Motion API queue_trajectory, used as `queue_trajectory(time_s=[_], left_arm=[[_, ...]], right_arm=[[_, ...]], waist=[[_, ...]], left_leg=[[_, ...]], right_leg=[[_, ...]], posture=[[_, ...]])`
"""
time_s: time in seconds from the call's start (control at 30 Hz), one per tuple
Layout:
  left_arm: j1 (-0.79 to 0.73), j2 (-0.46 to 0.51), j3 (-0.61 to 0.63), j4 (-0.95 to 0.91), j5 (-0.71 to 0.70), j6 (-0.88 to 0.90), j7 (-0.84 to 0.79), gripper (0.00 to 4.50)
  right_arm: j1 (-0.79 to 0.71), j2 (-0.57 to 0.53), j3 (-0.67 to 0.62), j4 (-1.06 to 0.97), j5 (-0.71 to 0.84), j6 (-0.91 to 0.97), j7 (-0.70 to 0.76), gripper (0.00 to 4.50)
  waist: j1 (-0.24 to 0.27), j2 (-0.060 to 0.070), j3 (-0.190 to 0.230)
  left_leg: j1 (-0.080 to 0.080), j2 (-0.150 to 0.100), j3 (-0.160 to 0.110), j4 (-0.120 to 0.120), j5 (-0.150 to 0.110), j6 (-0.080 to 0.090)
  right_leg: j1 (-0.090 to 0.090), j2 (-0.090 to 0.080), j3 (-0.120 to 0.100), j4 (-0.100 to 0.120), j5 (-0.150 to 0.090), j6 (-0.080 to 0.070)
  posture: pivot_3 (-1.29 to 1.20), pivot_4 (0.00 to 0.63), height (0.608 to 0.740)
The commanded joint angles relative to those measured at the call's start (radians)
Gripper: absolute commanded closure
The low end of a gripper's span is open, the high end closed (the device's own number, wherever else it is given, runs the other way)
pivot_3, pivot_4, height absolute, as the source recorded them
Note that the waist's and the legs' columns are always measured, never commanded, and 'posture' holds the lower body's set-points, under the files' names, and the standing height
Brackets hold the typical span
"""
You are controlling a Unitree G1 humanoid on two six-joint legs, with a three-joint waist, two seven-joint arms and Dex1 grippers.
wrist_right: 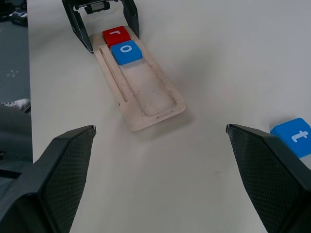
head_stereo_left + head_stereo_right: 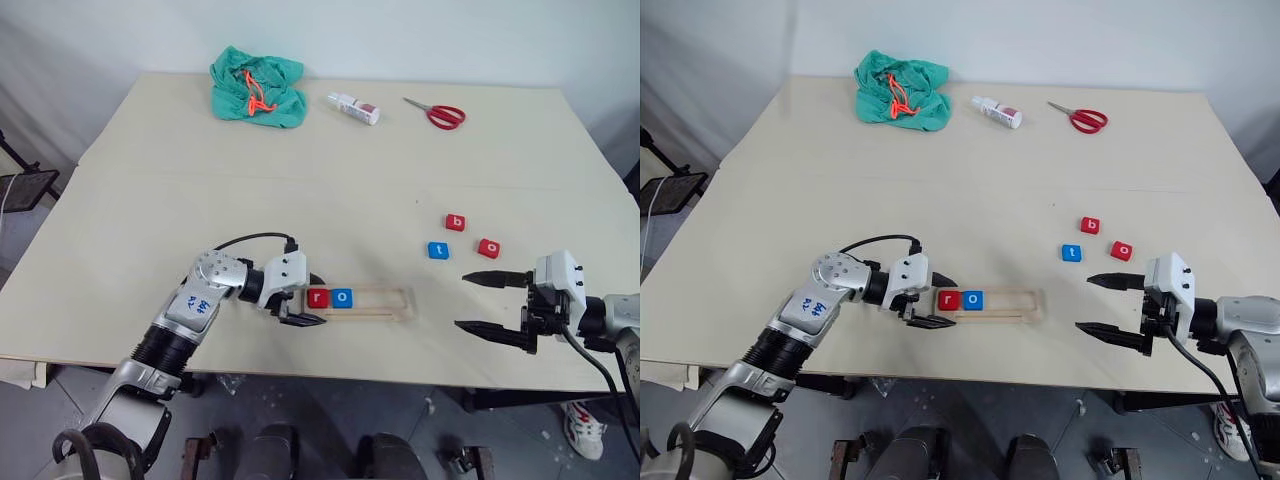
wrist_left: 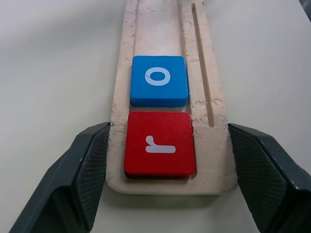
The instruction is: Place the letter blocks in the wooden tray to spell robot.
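- Now, at the left side near the front edge of the tabletop (image 2: 150, 200), the left gripper (image 2: 300, 305) has its two black fingers spread around the left end of the wooden tray (image 2: 395, 300). One finger is on each side of the tray; I cannot tell if they press the wood or only stand just beside it.
- Inside the tray, the red "r" block (image 2: 318, 297) lies at the left end and the blue "o" block (image 2: 342, 297) is just beside it, almost touching. The rest of the groove is free, so I judge that two of five letters are done.
- To the right of the tray, well apart from it, three blocks wait on the tabletop: the red "b" block (image 2: 455, 222) farthest from the front edge, the blue "t" block (image 2: 438, 250) and the red "o" block (image 2: 489, 248) nearer.
- At the right side near the front edge, the right gripper (image 2: 495, 304) is wide open and holds nothing; it hovers beside the tray's right end and in front of the loose blocks.
- The next letter should be "b". To do this well, I think the right gripper must go past the "t" and red "o" without pushing them, take the "b" by two opposite sides, and keep the letter turned like the "r".
- The left gripper should steady the tray, so it does not slide when the block goes in next to the blue "o".
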Motion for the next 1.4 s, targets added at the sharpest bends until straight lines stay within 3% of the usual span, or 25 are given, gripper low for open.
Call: queue_trajectory(time_s=[0.03, 0.1, 0.17, 0.23, 0.47, 0.7, 0.83, 1.07, 1.4], left_arm=[[-0.006, -0.001, -0.012, 0.003, 0.021, -0.036, -0.002, 1.11], [-0.005, 0.000, -0.016, 0.008, 0.028, -0.055, -0.012, 1.11], [-0.008, -0.002, -0.016, 0.015, 0.031, -0.058, -0.012, 0.37], [-0.011, 0.001, -0.017, 0.018, 0.036, -0.054, -0.014, 0.02], [-0.034, 0.011, 0.033, 0.023, -0.002, -0.058, -0.019, 0.02], [-0.039, 0.053, 0.139, -0.022, -0.153, 0.036, -0.118, 0.02], [0.010, 0.049, 0.244, -0.060, -0.277, 0.041, -0.140, 0.02], [0.118, 0.022, 0.278, -0.065, -0.316, -0.061, -0.167, 0.02], [0.104, 0.009, 0.286, 0.111, -0.284, -0.304, -0.210, 0.02]], right_arm=[[-0.001, -0.021, -0.042, -0.027, 0.020, 0.001, -0.007, 0.00], [-0.007, -0.023, -0.040, -0.020, 0.018, 0.000, -0.008, 0.00], [-0.015, -0.024, -0.036, -0.016, 0.016, 0.000, -0.011, 0.00], [-0.022, -0.024, -0.033, -0.014, 0.015, 0.002, -0.014, 0.00], [-0.044, -0.032, -0.034, -0.002, 0.015, 0.007, -0.016, 0.00], [-0.040, -0.042, -0.068, -0.001, 0.023, 0.046, -0.067, 0.00], [0.002, 0.002, -0.121, -0.038, 0.003, 0.130, -0.243, 0.00], [0.064, 0.168, -0.180, -0.119, -0.031, 0.134, -0.537, 0.00], [0.131, 0.265, -0.176, -0.231, -0.024, 0.149, -0.680, 0.00]], waist=[[-0.001, 0.000, 0.000], [-0.001, 0.000, 0.000], [0.000, 0.000, 0.000], [-0.001, 0.000, 0.000], [-0.001, 0.000, 0.000], [-0.002, 0.000, 0.000], [-0.001, 0.000, 0.000], [-0.002, 0.000, 0.000], [-0.004, 0.000, 0.000]], left_leg=[[0.000, 0.000, 0.000, 0.000, 0.000, 0.000], [0.000, 0.000, 0.000, 0.000, 0.000, 0.000], [0.000, 0.000, 0.000, 0.000, 0.000, 0.000], [0.000, 0.000, 0.000, 0.000, 0.000, 0.000], [0.000, 0.000, 0.000, 0.000, 0.000, 0.000], [0.000, 0.000, 0.000, 0.000, 0.000, 0.000], [0.000, 0.000, -0.001, 0.000, 0.000, 0.000], [0.000, 0.000, -0.001, 0.000, 0.000, 0.000], [0.002, 0.000, -0.001, -0.001, 0.000, 0.000]], right_leg=[[0.000, 0.000, 0.000, 0.000, 0.000, 0.000], [0.000, 0.000, 0.000, 0.000, 0.000, 0.000], [0.000, 0.000, 0.000, 0.000, 0.000, 0.000], [0.000, 0.000, 0.000, 0.000, 0.000, 0.000], [0.000, 0.000, 0.000, 0.000, 0.000, 0.000], [0.000, 0.000, 0.000, 0.000, 0.000, 0.000], [0.000, 0.000, 0.000, 0.000, 0.000, 0.000], [0.000, 0.000, 0.000, 0.001, 0.000, 0.000], [0.000, 0.000, 0.001, 0.001, 0.000, 0.000]], posture=[[0.00, 0.150, 0.740], [0.00, 0.150, 0.740], [0.00, 0.150, 0.740], [0.00, 0.150, 0.740], [0.00, 0.150, 0.740], [0.00, 0.150, 0.740], [0.00, 0.150, 0.740], [0.00, 0.150, 0.740], [0.00, 0.150, 0.740]])
